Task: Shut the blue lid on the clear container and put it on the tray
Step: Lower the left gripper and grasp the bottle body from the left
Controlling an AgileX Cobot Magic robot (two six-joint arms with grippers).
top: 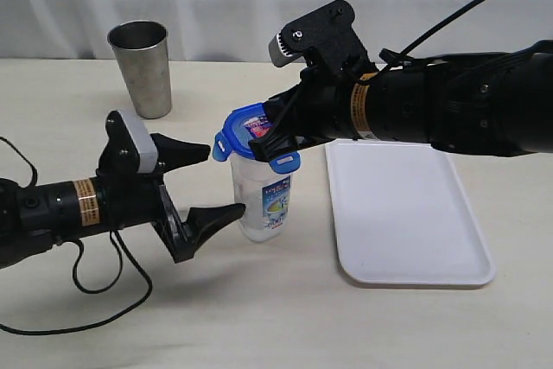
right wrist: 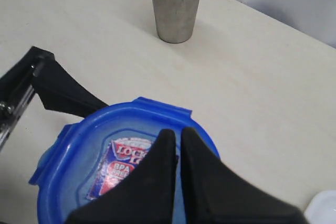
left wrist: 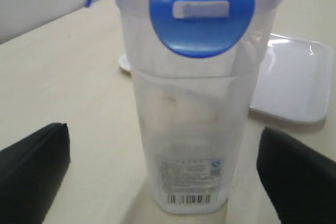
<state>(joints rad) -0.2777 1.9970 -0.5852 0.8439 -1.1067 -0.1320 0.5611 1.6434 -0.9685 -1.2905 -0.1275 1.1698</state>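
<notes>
The clear container [top: 263, 200] stands upright on the table, left of the tray [top: 406, 213]. The blue lid [top: 246, 131] sits on its mouth, slightly tilted, with one flap [left wrist: 202, 19] hanging down over the wall. My right gripper [right wrist: 177, 132] is shut, its tips resting on the lid [right wrist: 105, 161] beside the red-and-white sticker. My left gripper [top: 227, 180] is open, level with the container's upper half. Its fingers [left wrist: 31, 171] are still short of the container [left wrist: 189, 129], clear of its walls.
A grey steel tumbler [top: 141, 66] stands at the back left, also seen in the right wrist view as the tumbler [right wrist: 176, 3]. The white tray [left wrist: 294, 82] lies just behind the container in the left wrist view. A black cable [top: 95, 287] trails from the left arm.
</notes>
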